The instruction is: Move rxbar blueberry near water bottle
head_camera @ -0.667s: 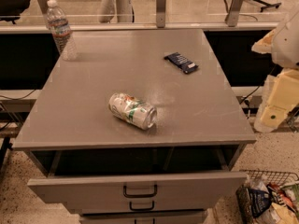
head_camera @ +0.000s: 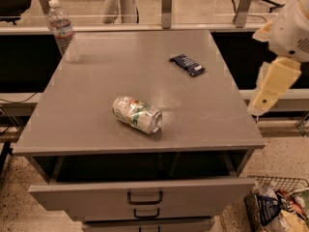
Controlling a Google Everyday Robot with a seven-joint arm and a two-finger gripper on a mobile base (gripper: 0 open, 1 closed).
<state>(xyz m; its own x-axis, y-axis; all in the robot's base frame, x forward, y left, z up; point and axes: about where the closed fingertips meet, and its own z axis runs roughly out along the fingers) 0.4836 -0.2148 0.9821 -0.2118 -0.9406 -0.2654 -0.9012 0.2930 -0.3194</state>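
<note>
The rxbar blueberry (head_camera: 187,65), a flat dark navy bar, lies on the grey table (head_camera: 96,105) towards the back right. The water bottle (head_camera: 63,30), clear with a white cap, stands upright at the table's back left corner, far from the bar. My gripper (head_camera: 264,100), cream coloured, hangs off the table's right edge, to the right of the bar and nearer the front, well above table height. It touches nothing.
A dented silver-green can (head_camera: 137,114) lies on its side at the table's middle front. A drawer (head_camera: 145,192) stands open below the front edge. A wire basket (head_camera: 277,207) with packets sits on the floor at lower right. A glass partition (head_camera: 166,6) runs behind the table.
My arm and gripper have moved a little left, closer to the table's right edge. The bar, the bottle and the can have not moved.
</note>
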